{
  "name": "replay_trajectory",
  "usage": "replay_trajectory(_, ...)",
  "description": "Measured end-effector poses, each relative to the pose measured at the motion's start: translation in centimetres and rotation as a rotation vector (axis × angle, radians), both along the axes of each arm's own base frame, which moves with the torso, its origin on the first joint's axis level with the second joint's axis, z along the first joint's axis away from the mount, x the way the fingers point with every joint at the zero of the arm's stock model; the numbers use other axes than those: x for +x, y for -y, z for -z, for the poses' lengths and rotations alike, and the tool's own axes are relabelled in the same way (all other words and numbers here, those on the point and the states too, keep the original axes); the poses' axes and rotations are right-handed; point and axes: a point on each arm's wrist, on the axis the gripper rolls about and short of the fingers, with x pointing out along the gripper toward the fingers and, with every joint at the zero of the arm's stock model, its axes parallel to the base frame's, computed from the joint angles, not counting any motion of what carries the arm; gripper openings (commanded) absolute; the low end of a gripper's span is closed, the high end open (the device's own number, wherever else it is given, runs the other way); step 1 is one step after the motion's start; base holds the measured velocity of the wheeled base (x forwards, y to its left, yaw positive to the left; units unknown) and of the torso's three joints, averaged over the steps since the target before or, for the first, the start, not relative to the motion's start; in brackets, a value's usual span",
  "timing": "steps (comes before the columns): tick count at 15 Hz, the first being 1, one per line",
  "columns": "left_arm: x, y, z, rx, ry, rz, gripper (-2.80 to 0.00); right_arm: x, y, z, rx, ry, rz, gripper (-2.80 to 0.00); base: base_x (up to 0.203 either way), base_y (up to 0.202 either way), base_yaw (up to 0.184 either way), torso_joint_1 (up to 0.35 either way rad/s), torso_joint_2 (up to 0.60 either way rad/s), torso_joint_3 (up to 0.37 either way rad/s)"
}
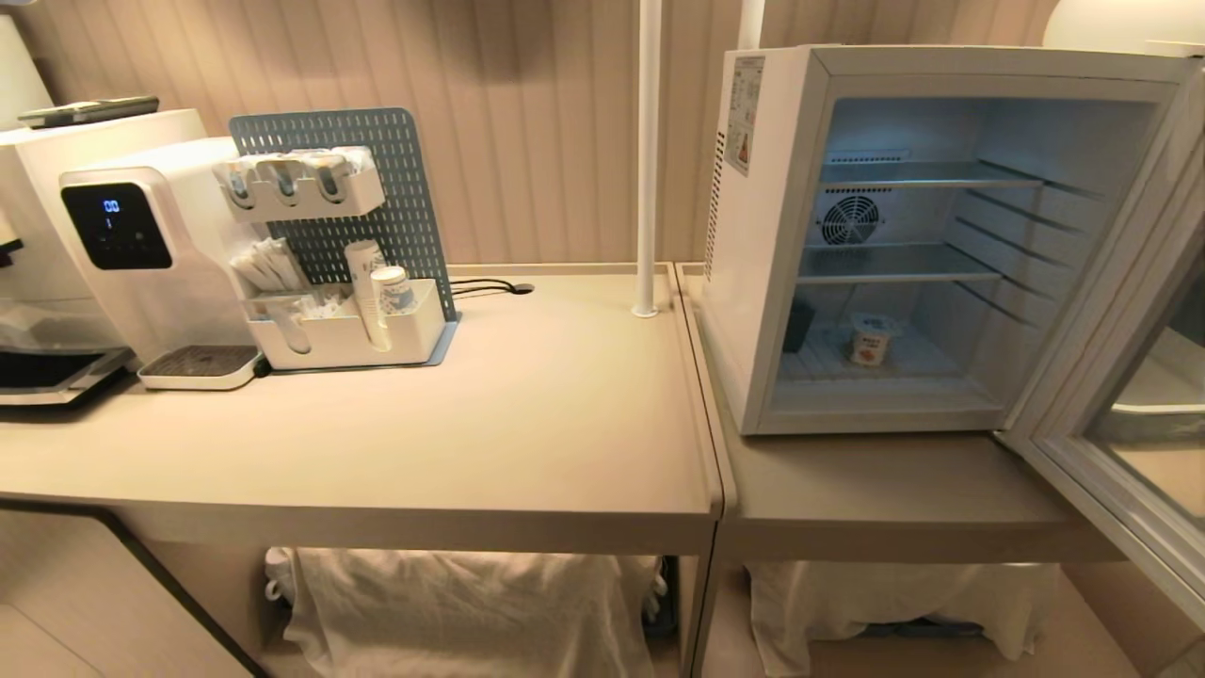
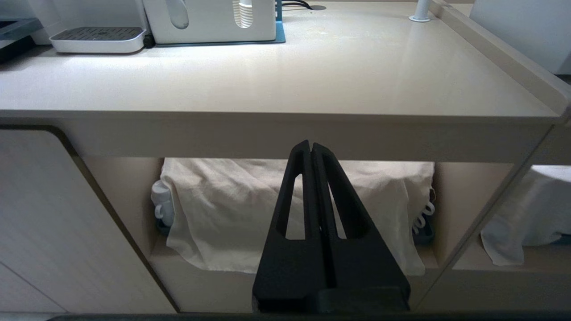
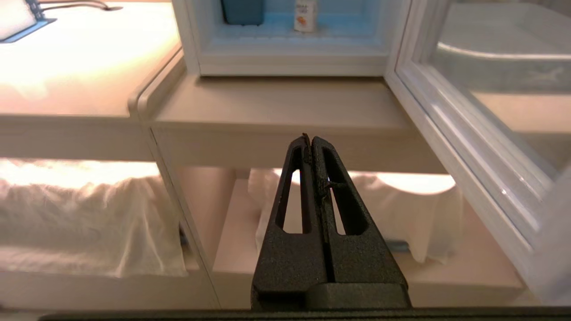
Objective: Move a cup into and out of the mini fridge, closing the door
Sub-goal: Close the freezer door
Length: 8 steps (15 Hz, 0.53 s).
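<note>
The white mini fridge [image 1: 763, 282] stands on the lower right counter with its door [image 1: 1120, 443] swung wide open to the right. The small white cup [image 1: 871, 339] with an orange label sits upright on the fridge floor; it also shows in the right wrist view as the cup [image 3: 306, 15]. My right gripper [image 3: 310, 139] is shut and empty, low in front of the counter edge below the fridge. My left gripper [image 2: 311, 145] is shut and empty, below the left counter's front edge. Neither arm shows in the head view.
A white water dispenser [image 1: 141, 245], a pegboard organizer [image 1: 348, 311] with paper cups and a white pole [image 1: 648, 160] stand on the left counter [image 1: 527, 414]. A dark box [image 1: 798, 325] sits inside the fridge at left. Cloth-covered items [image 1: 461, 603] fill the shelves underneath.
</note>
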Motion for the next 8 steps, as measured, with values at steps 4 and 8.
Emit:
replay_trajectory(4, 0.0, 0.0, 0.0, 0.002, 0.0, 0.0, -2.8, 0.0, 0.0, 0.01, 0.0, -0.001, 0.0, -2.8, -0.073, 0.0, 0.001, 0.0, 0.0, 0.002)
replay_trajectory(8, 0.0, 0.0, 0.01, 0.003, -0.001, 0.001, -2.8, 0.0, 0.0, 0.02, 0.0, -0.002, 0.001, -2.8, -0.001, -0.059, -0.004, 0.0, 0.0, 0.0)
